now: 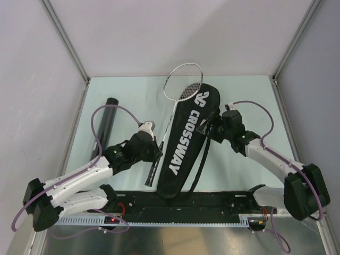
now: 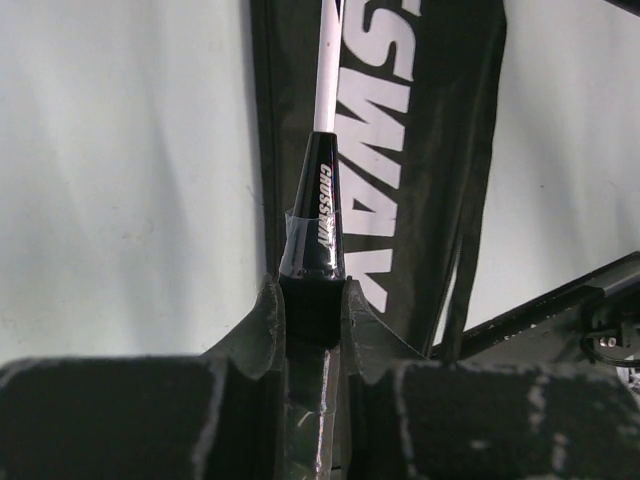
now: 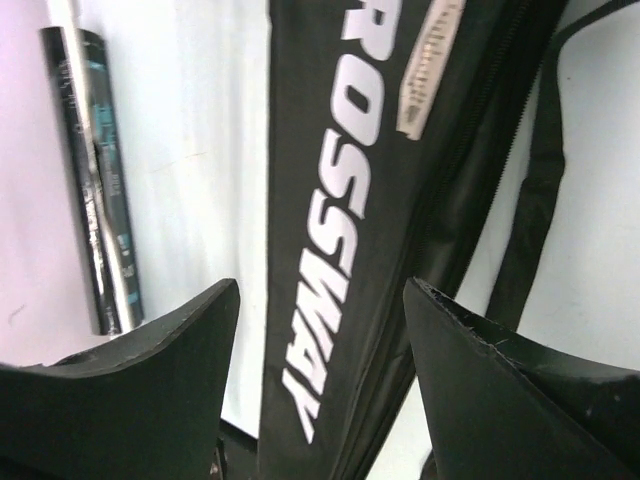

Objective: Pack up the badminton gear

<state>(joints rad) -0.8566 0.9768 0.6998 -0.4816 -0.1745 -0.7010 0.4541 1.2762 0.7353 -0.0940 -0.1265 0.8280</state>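
A long black CROSSWAY racket bag (image 1: pixel 188 139) lies lengthwise in the middle of the table. A white-framed racket (image 1: pixel 182 82) lies along its left side, its head sticking out past the bag's far end. My left gripper (image 2: pixel 313 300) is shut on the racket's black handle (image 2: pixel 322 210), just left of the bag (image 2: pixel 420 150). Over the bag's right edge, my right gripper (image 3: pixel 320 290) hangs open, with nothing between its fingers and the bag (image 3: pixel 330 200) below. A black cylindrical tube (image 1: pixel 108 125) lies at the far left, also visible as the tube (image 3: pixel 100 170) in the right wrist view.
The bag's black strap (image 1: pixel 204 154) trails off its right side towards the near edge. A black rail (image 1: pixel 186 201) runs along the table's near edge between the arm bases. Grey walls and metal posts (image 1: pixel 64 37) enclose the table on three sides.
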